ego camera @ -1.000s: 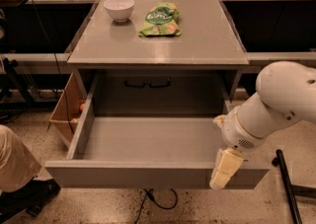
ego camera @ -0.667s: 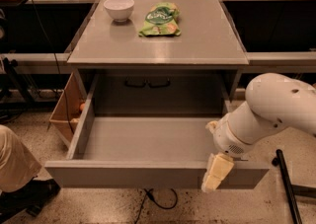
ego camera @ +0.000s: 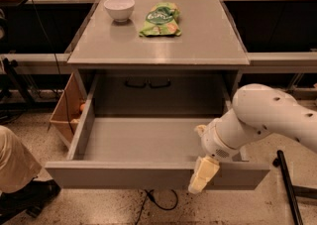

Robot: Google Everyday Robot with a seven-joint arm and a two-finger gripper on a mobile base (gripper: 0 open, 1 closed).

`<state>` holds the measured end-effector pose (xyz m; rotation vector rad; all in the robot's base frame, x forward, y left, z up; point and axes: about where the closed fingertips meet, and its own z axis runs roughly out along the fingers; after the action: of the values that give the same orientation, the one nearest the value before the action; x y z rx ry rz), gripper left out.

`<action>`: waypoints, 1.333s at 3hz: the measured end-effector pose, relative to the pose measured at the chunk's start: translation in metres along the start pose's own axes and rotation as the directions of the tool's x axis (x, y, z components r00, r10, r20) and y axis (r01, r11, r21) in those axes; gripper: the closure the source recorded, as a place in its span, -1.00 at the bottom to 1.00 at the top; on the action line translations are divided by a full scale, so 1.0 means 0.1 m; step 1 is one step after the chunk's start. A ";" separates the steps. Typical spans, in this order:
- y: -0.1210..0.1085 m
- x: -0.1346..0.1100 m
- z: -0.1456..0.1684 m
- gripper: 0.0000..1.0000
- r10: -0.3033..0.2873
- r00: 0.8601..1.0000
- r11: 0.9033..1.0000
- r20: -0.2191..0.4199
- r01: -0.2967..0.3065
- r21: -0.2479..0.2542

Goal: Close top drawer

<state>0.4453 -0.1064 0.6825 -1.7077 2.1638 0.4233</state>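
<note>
The top drawer [ego camera: 148, 175] is a wide, deep grey box with a plain flat front. It stands pulled far out of the grey cabinet [ego camera: 158, 50], and its inside looks empty. My gripper [ego camera: 203, 175] comes in from the right on a white arm [ego camera: 267, 120]. Its cream-coloured fingers hang over the drawer's front edge, right of the middle, against the outside of the front panel.
A white bowl [ego camera: 119, 8] and a green snack bag [ego camera: 161, 20] lie on the cabinet top. A cardboard box [ego camera: 67, 110] stands at the cabinet's left side. A person's leg and shoe [ego camera: 20, 179] are at the lower left. A black pole [ego camera: 287, 189] lies at the lower right.
My arm and gripper have shifted left along the drawer's front edge. The drawer has not visibly moved.
</note>
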 end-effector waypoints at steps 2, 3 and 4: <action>-0.14 -0.35 0.25 -0.62 -0.061 0.997 0.998 0.041 0.061 0.009; -0.25 -0.59 0.35 -0.16 -0.098 0.993 0.995 0.062 0.097 0.017; -0.30 -0.72 0.39 0.31 -0.117 0.990 0.993 0.074 0.116 0.019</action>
<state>0.4930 -0.0332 0.6794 -1.7699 1.9980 0.4315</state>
